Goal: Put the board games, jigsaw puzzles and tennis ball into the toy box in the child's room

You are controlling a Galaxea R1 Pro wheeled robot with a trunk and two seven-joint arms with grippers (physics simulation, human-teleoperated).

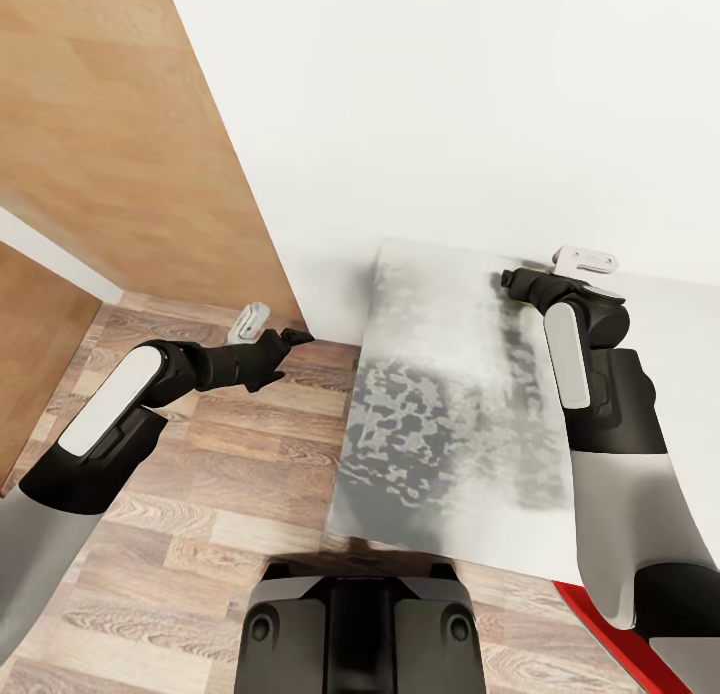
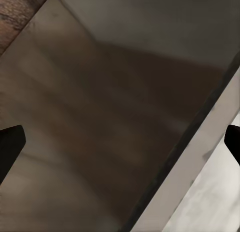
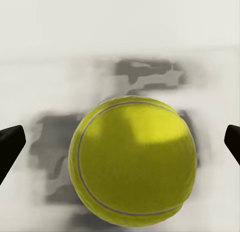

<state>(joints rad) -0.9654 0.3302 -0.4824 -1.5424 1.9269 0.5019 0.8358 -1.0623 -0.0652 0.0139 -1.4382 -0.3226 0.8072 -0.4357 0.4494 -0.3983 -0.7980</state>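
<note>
Between the right gripper's (image 3: 120, 142) spread fingers, the tennis ball (image 3: 132, 164) sits on the mottled grey surface (image 1: 450, 414).

Round, it has no long axis; its seam loops near its outline. Neither dark fingertip touches it, with open room either side. In the head view the right arm hides the ball. At centre left, the left gripper (image 1: 290, 339) hangs over wood floor (image 1: 200, 534), fingers apart, near a white wall (image 1: 450, 104).

Home room, simulated: wood-plank floor (image 1: 200, 534), plain white wall (image 1: 450, 104), wooden panel (image 1: 110, 124), pale grey table (image 1: 440, 414).
</note>
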